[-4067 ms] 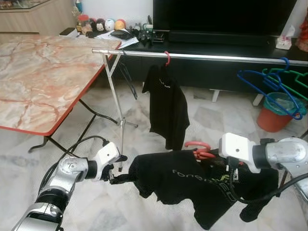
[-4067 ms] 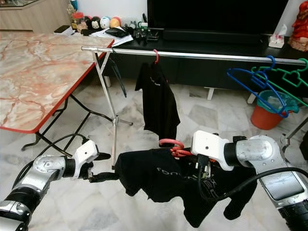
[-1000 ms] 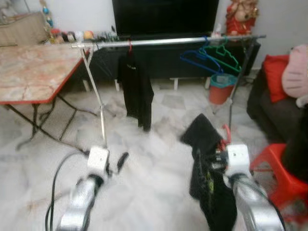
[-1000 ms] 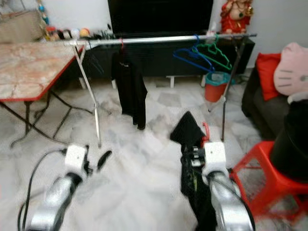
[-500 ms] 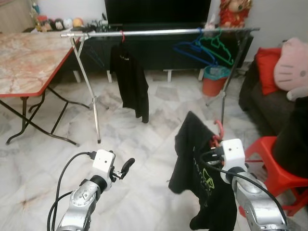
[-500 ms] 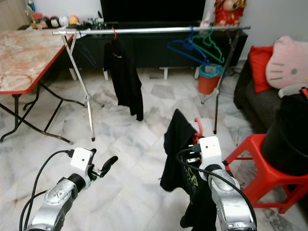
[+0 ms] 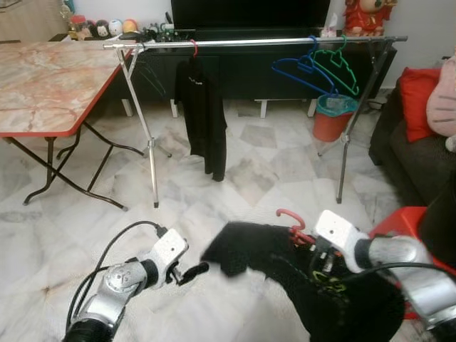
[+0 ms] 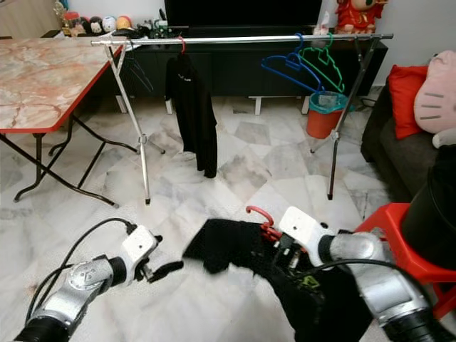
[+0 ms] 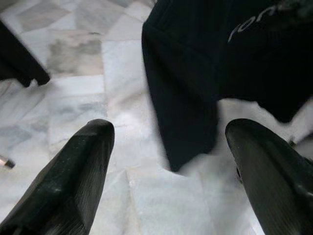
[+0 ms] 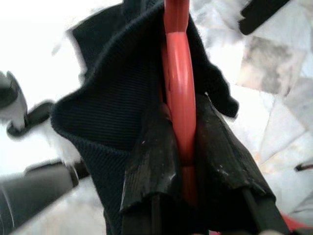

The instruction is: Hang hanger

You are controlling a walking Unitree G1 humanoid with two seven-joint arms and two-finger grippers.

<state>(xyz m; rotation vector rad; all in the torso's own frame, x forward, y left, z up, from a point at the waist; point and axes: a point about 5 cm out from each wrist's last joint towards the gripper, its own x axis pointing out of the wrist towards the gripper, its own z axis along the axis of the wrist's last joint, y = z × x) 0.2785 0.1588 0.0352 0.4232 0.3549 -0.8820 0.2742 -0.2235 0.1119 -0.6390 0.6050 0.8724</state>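
Red hanger (image 10: 179, 93) — in right end effector (image 10: 182, 142)

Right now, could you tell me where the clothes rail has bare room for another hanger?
The silver clothes rail is bare between the hung black shirt and the blue wire hanger. Its right end is crowded: blue and green hangers overlap.

A marble-topped table (image 7: 50, 85) with a red edge stands well off beyond the left pincer. Far ahead of the right pincer, an orange bucket (image 7: 331, 122) sits on the pale marble floor (image 7: 85, 235), and a red stool (image 8: 388, 239) stands just beside that pincer's arm. A dark sofa with a red cushion (image 8: 400, 96) lies further out.
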